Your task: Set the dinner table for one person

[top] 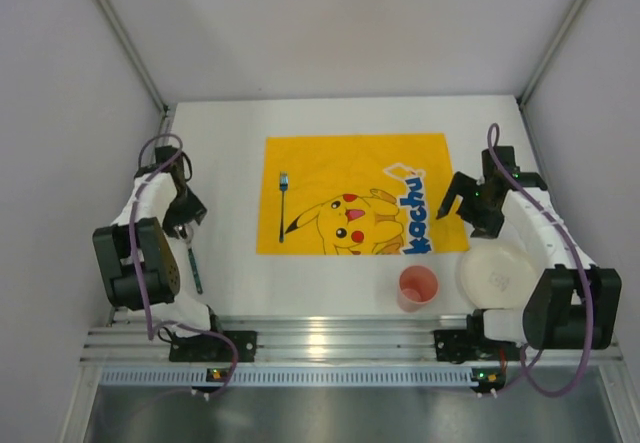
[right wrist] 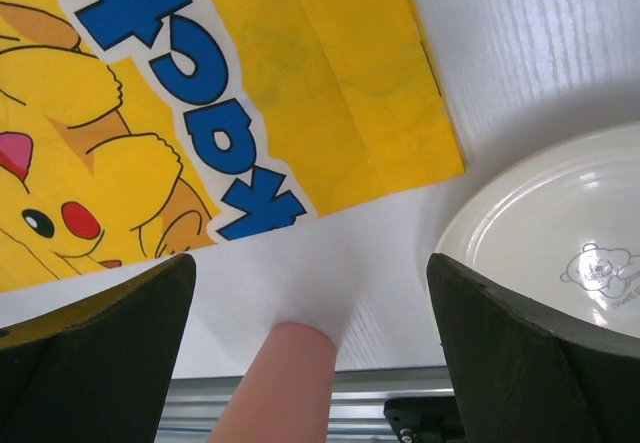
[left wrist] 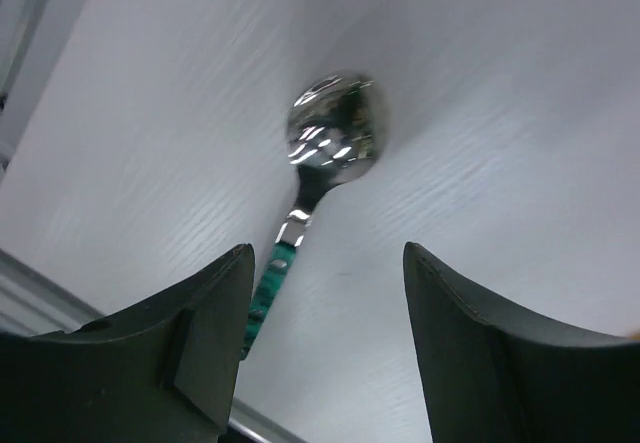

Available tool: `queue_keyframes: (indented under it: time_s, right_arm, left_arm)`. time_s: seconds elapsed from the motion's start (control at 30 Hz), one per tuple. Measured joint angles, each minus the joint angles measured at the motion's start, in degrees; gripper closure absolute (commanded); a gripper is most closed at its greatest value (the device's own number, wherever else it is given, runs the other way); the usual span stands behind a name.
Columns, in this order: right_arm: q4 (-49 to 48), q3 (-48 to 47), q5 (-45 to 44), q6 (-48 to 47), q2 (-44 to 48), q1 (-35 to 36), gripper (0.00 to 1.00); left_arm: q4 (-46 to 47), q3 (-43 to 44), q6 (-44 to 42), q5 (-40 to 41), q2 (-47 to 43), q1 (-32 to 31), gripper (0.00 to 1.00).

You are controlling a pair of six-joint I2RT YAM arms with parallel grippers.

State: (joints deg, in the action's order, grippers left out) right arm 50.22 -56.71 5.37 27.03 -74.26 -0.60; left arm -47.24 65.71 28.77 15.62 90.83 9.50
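Colleague: Where are your hands right now?

Me: My left hand (left wrist: 327,250) hangs over the left side of the table (top: 230,123), fingers spread wide and pinching nothing. Its wrist camera looks down on a spoon (left wrist: 330,133) lying on the white top. The shiny bowl points away from me, and the green handle runs back toward the left finger and slips out of sight behind it. I cannot tell whether the handle touches that finger.

Colleague: And the right one?

Me: My right hand (right wrist: 310,260) is spread too, and empty. It sits above bare table just off the near right corner of the yellow cartoon mat (right wrist: 300,93). Between its fingers I see a pink cup (right wrist: 275,383). A white plate (right wrist: 560,243) with a small bear print sits to the right, near the cup and apart from the mat.

Colleague: How does the table look from above?

Me: It fills the floor of the enclosure, with its ribbed aluminium rail (top: 340,341) along the near edge where my arms are bolted. The mat lies in the middle, and a fork (top: 286,203) rests on the mat's left part, lying near to far. The cup and plate stand off the mat on the right, close to the rail. The spoon lies off the mat on the left.
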Motion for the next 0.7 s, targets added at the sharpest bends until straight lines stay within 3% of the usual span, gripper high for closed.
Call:
queue_keyframes:
  time_s: [0.13, 0.37, 0.4, 0.6, 0.7]
  right_arm:
    - [0.0, -0.6, 0.7, 0.0, -1.8, 2.0, 0.0]
    - [-0.3, -2.3, 0.9, 0.0, -3.2, 2.5, 0.0]
    - [-0.2, -2.3, 0.9, 0.0, -3.2, 2.5, 0.0]
    - [-0.2, -2.3, 0.4, -0.1, -3.1, 2.5, 0.0]
    - [-0.1, -2.3, -0.1, -0.2, -3.0, 2.5, 0.0]
  left_arm:
    - [-2.0, -6.0, 0.1, -1.6, 2.6, 5.9, 0.36]
    - [-2.7, -9.6, -0.2, -3.3, 3.7, 8.4, 0.37]
    - [-2.5, -9.6, -0.2, -3.4, 3.7, 8.6, 0.44]
    - [-1.3, -9.1, -1.9, -6.8, 5.5, 9.9, 0.63]
    - [-0.9, -8.2, -3.4, -8.5, 6.6, 10.0, 0.84]
